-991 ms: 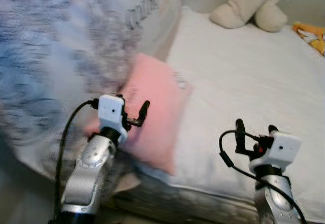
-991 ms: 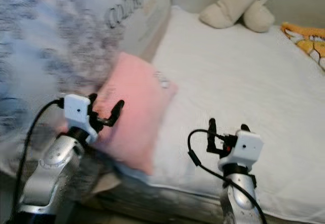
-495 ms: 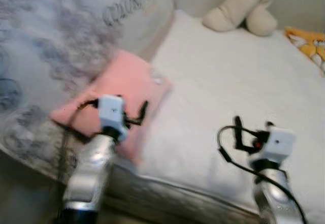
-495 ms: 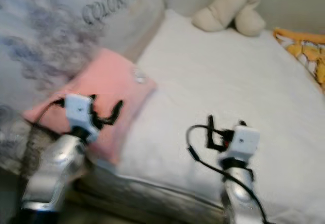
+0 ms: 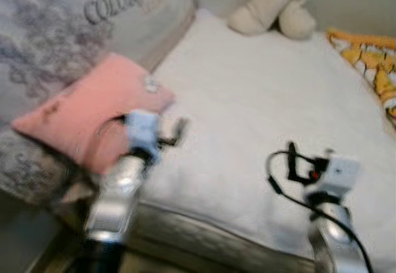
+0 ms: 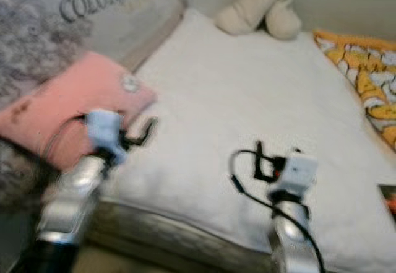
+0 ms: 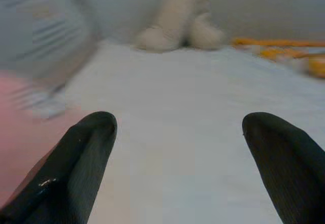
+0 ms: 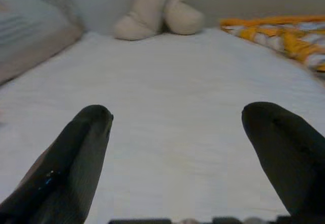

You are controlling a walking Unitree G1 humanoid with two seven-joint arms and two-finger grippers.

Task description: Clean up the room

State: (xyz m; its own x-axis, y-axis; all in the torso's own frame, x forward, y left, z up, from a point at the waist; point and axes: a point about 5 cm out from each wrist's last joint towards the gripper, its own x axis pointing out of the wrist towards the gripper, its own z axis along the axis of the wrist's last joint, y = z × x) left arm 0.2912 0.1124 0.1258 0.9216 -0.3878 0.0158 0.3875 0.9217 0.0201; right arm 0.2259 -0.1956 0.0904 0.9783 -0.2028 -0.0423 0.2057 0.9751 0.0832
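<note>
A pink pillow [image 5: 80,115] lies at the left edge of the white bed [image 5: 266,99], against a grey pillow [image 5: 124,13] printed with letters. A beige plush toy [image 5: 269,7] sits at the far end of the bed. My left gripper [image 5: 168,130] hovers open just right of the pink pillow's corner; in the left wrist view the left gripper [image 7: 179,125] holds nothing. My right gripper [image 6: 276,155] stands open over the near part of the sheet; the right wrist view shows the right gripper [image 8: 177,113] with only bare sheet between the fingers.
An orange patterned blanket [image 5: 371,62] lies along the bed's right side. A small dark object [image 6: 390,199] shows at the right edge of the bed. The mattress's front edge [image 5: 204,236] runs just before my arms. The picture is blurred.
The whole view has swung right, bringing in more of the orange blanket. My left gripper, earlier over the pink pillow, is now beside its corner over the white sheet.
</note>
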